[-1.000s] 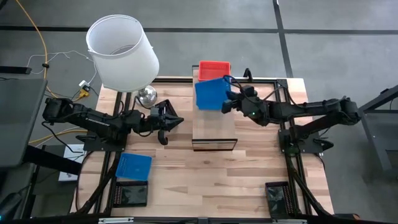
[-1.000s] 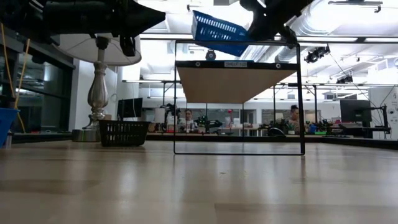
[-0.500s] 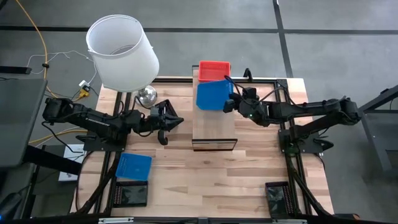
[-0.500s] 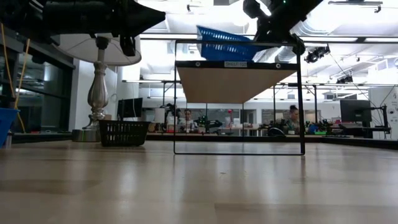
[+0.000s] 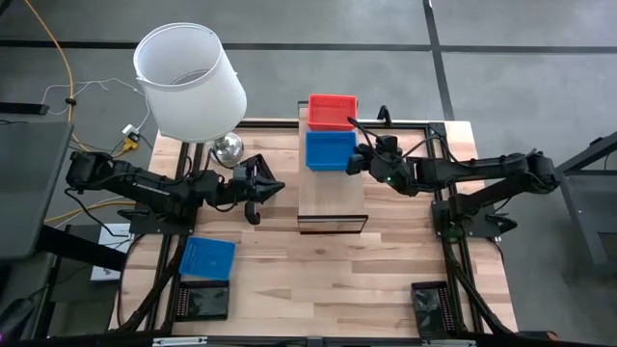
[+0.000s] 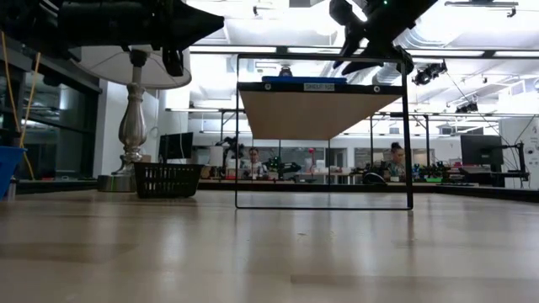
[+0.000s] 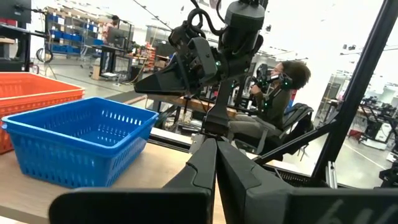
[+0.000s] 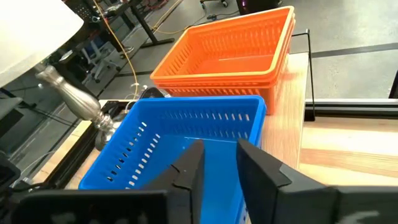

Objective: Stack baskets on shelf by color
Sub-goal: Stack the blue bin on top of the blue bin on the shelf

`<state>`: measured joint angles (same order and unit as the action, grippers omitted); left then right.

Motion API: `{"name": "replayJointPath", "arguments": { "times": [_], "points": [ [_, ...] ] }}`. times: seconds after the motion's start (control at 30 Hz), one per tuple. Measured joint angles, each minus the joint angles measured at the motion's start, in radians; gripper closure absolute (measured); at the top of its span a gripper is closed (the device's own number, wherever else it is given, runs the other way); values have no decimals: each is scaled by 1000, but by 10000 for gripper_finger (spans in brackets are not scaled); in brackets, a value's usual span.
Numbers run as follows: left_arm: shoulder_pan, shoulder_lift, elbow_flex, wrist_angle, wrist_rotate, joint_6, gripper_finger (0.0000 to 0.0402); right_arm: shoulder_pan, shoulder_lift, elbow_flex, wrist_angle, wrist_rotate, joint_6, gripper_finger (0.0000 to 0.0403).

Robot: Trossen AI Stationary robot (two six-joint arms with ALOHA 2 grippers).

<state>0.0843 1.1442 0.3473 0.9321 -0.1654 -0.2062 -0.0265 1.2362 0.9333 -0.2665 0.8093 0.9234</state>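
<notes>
Now right claw (image 5: 359,160) straddles blue basket's (image 5: 330,150) rim.

From table height the blue basket (image 6: 303,79) on the shelf (image 6: 324,87) shows only as a thin strip of rim; its walls and whatever sits behind it are hidden by the shelf's edge. The left gripper (image 6: 173,59) is cut off by the top of that level view. From above, the lamp shade (image 5: 188,80) covers the table corner beneath it. Beside the shelf, the right gripper (image 5: 362,157) meets the blue basket's rim, but its fingers are opening around it, not pinching it.
</notes>
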Motion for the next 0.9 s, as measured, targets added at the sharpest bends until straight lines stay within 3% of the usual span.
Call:
{"name": "replayJointPath", "arguments": {
  "times": [0.13,0.3,0.53,0.73,0.9],
  "points": [
    [0,0,0,0,0,0,402,0,-5,0,0,7,-39,296],
    [0,0,0,-2,17,1,402,0,-66,0,-24,25,-246,278],
    [0,0,0,0,86,37,401,33,-212,0,-306,-49,-360,276],
    [0,0,0,0,87,44,401,177,-289,1,-694,-17,-179,276],
    [0,0,0,0,87,43,401,359,-295,0,-843,102,-10,276]
  ]
}}
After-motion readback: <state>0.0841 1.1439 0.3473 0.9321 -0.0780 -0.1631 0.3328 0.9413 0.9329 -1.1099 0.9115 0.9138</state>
